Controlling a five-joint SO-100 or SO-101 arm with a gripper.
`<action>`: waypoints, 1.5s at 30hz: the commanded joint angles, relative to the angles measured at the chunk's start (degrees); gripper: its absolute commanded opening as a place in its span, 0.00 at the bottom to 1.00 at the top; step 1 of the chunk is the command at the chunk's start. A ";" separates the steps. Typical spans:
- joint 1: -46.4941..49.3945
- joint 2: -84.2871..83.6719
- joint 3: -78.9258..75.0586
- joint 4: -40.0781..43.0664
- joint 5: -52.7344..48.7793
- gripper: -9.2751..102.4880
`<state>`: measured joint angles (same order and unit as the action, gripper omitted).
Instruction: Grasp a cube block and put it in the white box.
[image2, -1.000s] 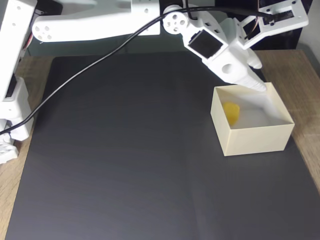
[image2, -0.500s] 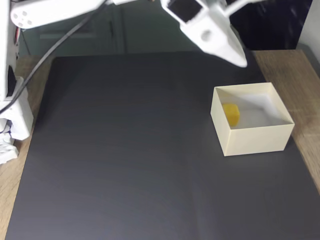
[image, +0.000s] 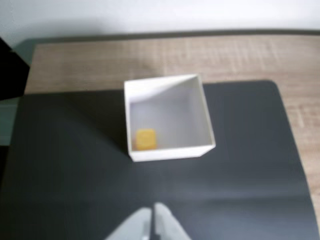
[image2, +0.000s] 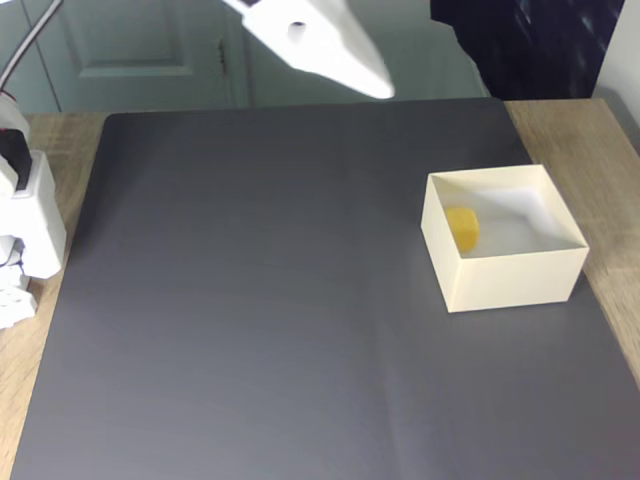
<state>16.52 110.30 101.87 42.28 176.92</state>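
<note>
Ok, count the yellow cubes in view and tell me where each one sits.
1. The cube block lies inside the white box, against its left wall in the fixed view; in the wrist view it sits in the near-left corner. Nothing else could hide another.

surface (image2: 45, 395): light wood grain, bare at the edges | mat (image2: 260, 300): black, covers most of the surface | door (image2: 140, 50): pale green, panelled, behind the surface's far edge in the fixed view | wall (image: 150, 15): plain white, beyond the surface in the wrist view | light: soft, even
</note>
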 joint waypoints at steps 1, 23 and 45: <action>-0.79 9.67 8.44 -1.85 -0.44 0.08; -0.97 55.90 56.78 -7.12 -0.62 0.08; 0.09 77.52 71.89 5.45 -3.34 0.08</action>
<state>16.17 187.56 173.85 43.15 174.73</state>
